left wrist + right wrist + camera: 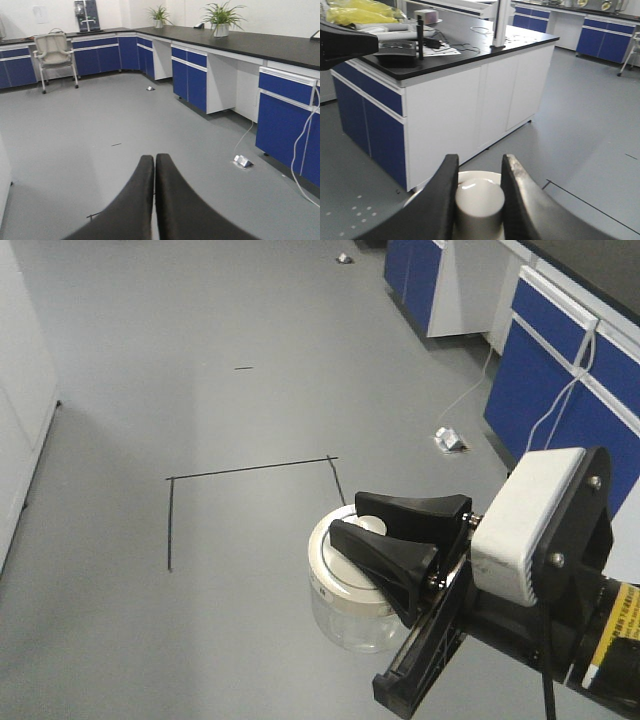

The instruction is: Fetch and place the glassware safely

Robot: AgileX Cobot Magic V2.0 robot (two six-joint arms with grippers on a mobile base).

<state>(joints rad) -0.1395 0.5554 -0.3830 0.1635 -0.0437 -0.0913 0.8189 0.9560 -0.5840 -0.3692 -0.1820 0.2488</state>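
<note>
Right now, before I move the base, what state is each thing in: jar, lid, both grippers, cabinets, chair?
glass jar: upright, lidded; held off the floor.
lid: seated on the jar.
knob: clamped between the right fingers.
right gripper: shut on the knob.
left gripper: shut, empty.
cabinet doors: closed.
chair: upright, unoccupied.
</note>
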